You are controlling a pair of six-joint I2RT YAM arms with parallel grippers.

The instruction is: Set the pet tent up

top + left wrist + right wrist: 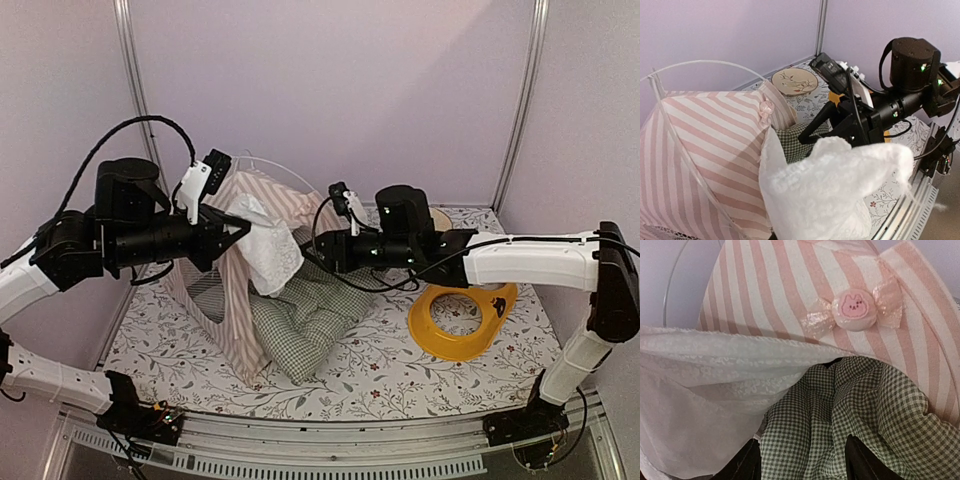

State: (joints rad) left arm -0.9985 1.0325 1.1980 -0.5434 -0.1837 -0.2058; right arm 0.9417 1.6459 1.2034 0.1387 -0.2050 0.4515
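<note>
The pet tent [262, 195], pink-and-white striped with a thin white pole [705, 62] arching over it, stands at the left middle of the table. My left gripper [238, 228] is shut on its white sheer door flap [272, 250] and holds it up. In the left wrist view the flap [835, 190] hides the jaws. A green-and-white checked cushion [310, 310] spills out of the tent's mouth. My right gripper [802, 462] is open at that mouth, its fingers either side of a bulge of cushion [855, 405] below the tent's bunny bow [855, 307].
A yellow ring-shaped dish [465, 320] lies right of the cushion, under the right arm [520, 258]. A round floral plate [794, 81] sits at the back by the wall. A flowered cloth [380, 375] covers the table, with metal frame posts [135, 80] behind.
</note>
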